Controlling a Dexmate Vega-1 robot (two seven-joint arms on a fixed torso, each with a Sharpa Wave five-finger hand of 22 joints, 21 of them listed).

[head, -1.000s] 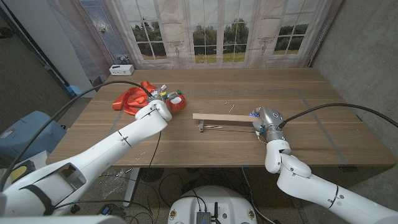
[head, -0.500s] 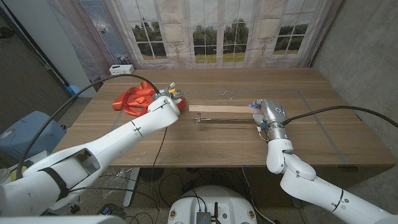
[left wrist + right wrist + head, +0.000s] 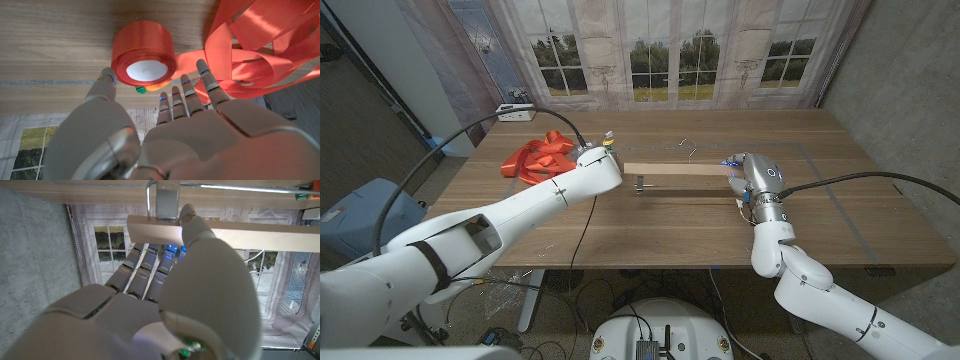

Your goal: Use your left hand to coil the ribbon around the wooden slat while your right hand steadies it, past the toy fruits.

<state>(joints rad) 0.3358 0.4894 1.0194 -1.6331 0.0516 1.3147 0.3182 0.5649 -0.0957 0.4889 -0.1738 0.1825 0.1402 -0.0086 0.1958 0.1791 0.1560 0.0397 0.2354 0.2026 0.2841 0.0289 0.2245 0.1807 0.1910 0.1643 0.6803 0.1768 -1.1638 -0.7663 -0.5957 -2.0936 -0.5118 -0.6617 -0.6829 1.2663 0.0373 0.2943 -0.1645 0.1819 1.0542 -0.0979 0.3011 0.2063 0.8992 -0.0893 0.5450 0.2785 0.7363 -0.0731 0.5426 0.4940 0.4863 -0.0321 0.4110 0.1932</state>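
Slat [image 3: 680, 172] spans mid-table in the head view, right hand [image 3: 748, 176] gripping its three-o'clock end; loose ribbon [image 3: 535, 157] heaps at ten o'clock. Left wrist view: left hand [image 3: 165, 125] fingers spread, touching the ribbon roll [image 3: 143, 52]. Right wrist view: fingers [image 3: 145, 265] wrap the slat.

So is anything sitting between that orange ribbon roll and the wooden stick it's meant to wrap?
Nothing visible: the ribbon roll sits at the left hand, and bare table lies toward the wooden slat.
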